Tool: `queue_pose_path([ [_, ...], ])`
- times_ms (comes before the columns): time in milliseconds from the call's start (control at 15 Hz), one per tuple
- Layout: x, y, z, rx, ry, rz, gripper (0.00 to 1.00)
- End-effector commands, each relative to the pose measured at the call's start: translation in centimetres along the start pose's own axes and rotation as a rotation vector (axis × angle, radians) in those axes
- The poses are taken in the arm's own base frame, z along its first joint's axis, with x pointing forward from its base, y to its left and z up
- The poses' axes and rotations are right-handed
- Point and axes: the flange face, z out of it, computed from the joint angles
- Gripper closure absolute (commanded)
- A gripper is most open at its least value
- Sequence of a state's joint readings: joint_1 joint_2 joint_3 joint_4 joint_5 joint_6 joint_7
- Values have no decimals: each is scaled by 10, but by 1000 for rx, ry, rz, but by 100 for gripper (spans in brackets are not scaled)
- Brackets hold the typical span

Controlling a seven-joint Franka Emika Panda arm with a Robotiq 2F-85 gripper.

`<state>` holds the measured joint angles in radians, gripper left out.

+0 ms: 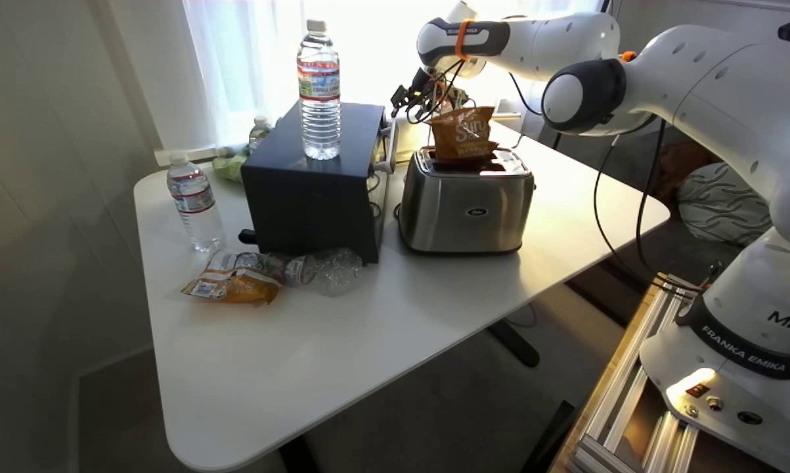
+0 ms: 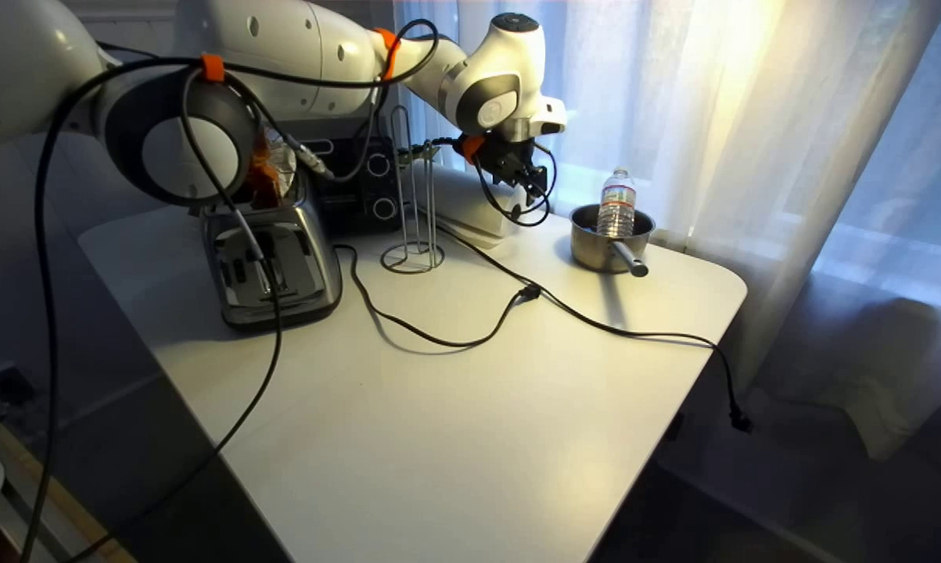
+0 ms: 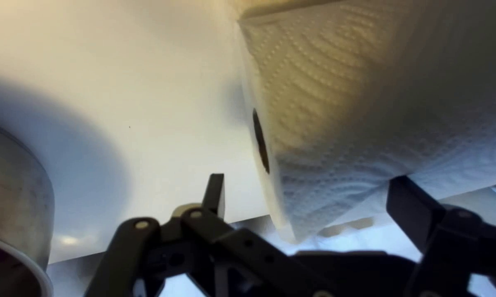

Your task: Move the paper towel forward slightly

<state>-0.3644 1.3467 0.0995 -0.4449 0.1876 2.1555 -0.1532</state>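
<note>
The paper towel is a white embossed roll (image 3: 326,95) lying on its side, its end hole facing left in the wrist view. In an exterior view the roll (image 2: 470,199) lies behind the wire stand, beside the black oven. My gripper (image 3: 307,179) is open, its fingers wide apart. The left finger is off the roll's end, over the table. The right fingertip overlaps the roll's side, where the paper creases; it seems to touch. In the exterior views the gripper (image 2: 534,186) is at the roll's near end, and my gripper (image 1: 404,98) shows above and behind the toaster.
A silver toaster (image 1: 463,213) has an orange bag (image 1: 460,135) on top. A black oven (image 1: 309,203) bears a bottle (image 1: 319,98). A metal pot (image 2: 591,246) holding a bottle stands near the gripper. A wire stand (image 2: 414,258) and black cords (image 2: 454,344) are on the table.
</note>
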Motion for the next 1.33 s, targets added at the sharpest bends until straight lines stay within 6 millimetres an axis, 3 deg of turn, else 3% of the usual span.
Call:
queue_pose_path([
  [0,-9,6,-3,-47,-133,-14,0],
  [733,-36,13,-19,-108,-429,-24,0],
  [1267,-27,8,-43,-72,-422,-24,0],
])
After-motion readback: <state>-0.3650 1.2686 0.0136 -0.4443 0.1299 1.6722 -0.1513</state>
